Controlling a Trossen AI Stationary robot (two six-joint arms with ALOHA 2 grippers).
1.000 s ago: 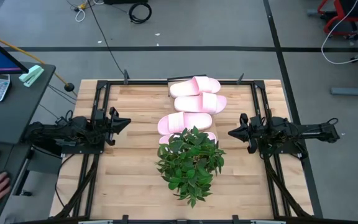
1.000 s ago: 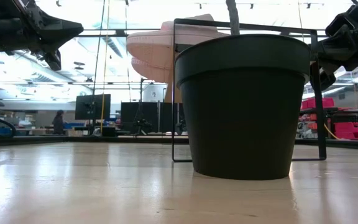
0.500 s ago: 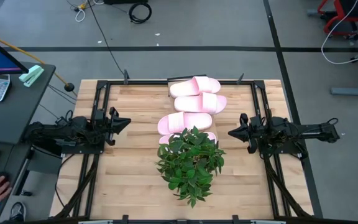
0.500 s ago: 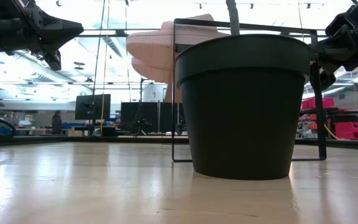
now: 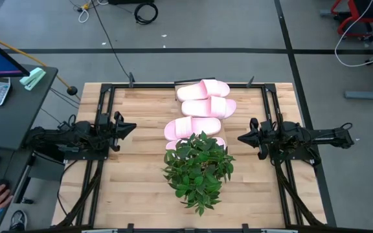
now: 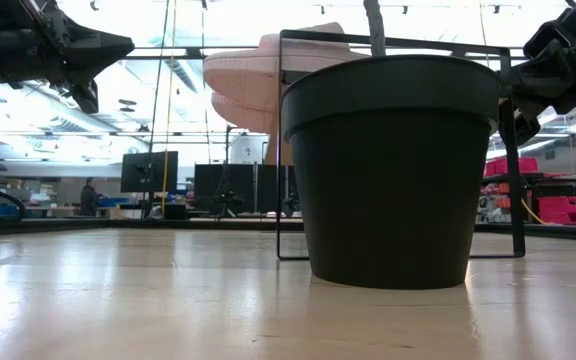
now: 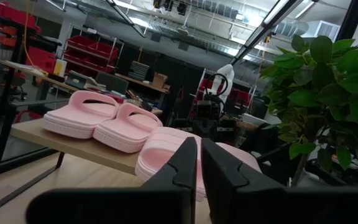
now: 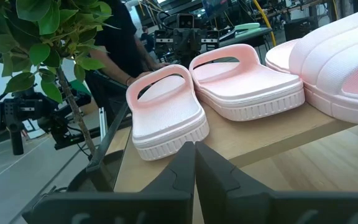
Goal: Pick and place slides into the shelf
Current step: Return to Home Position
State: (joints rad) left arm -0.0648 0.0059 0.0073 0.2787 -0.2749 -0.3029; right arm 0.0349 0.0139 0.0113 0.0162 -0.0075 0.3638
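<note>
Nearest the front of the table [image 5: 141, 188]: a leafy plant [image 5: 198, 169] in a dark pot [image 6: 393, 170], just ahead of the shelf [image 7: 73, 144] and probably set there as something to reach around. Spreads over the closest of the four pink slides [image 5: 193, 126], hiding most of it.

Behind the leaves, along the narrow raised plank: the other three in a row, straps up, side by side and touching or nearly so. Packed that close, most likely, to suit the shelf's narrow top. Nothing pink left on the table top itself, so reads as placing done.

Out at the sides, well apart from the shelf and clear of the foliage: left gripper [image 5: 129, 127] and right gripper [image 5: 243, 137], level above the table, pointing inward at each other, seemingly parked out of the way. Left fingers [image 7: 179, 174] drawn to a mere sliver of gap; right fingers [image 8: 180, 171] pressed together. Nothing held, nothing touched by either.
</note>
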